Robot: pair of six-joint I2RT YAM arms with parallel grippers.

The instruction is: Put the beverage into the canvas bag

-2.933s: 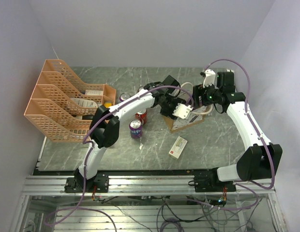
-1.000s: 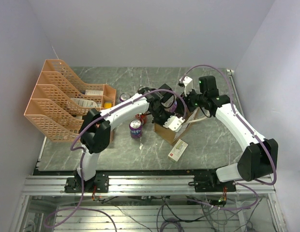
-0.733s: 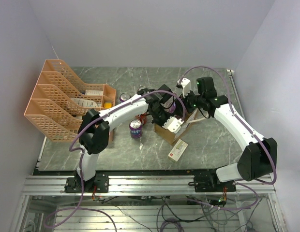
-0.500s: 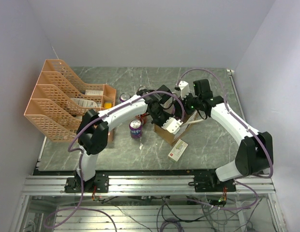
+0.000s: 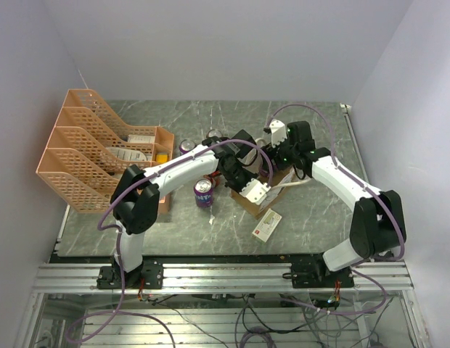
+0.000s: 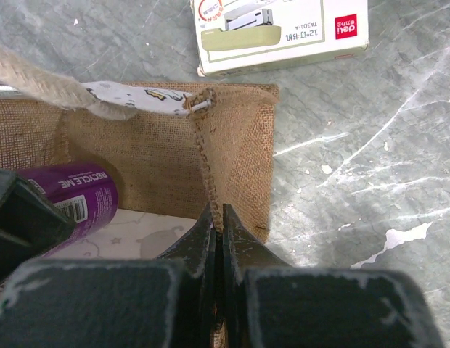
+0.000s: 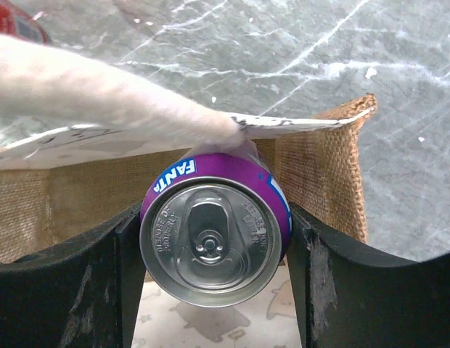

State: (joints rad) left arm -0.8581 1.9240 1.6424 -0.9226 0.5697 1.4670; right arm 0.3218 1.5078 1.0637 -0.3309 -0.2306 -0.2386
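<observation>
Near the middle of the table (image 5: 210,119), the canvas bag (image 6: 239,145) stands open-mouthed with both arms at it. The left gripper (image 6: 217,217) is pinched tight on the stitched corner seam of the bag's burlap wall, its 2 fingers closed with only the cloth between them, which holds the mouth open and the bag steady. The right gripper (image 7: 214,250) clasps the beverage can (image 7: 214,232), purple with a silver top, by its sides, 1 finger on each flank, the can tilted well over. From the right wrist view the can sits within the ring of the bag's walls, with the pale patterned floor showing beneath it. The left wrist view shows its purple body below the rim, well inside the mouth and apart from the pinched seam. Whether its base touches the floor I cannot tell. A cream rope handle (image 7: 101,94) crosses just beside the can's upper edge. The step in hand looks to be the lowering itself, and the task seems nearly done: the can is inside but not released. The next move calls for easing it down until it rests on the floor, then spreading the right fingers and lifting straight out, minding the handle so it does not catch a finger and drag the bag. Outside the bag are a boxed stapler (image 6: 279,32), a purple can (image 5: 203,192), a red can (image 5: 210,178) and an orange rack (image 5: 87,152).
</observation>
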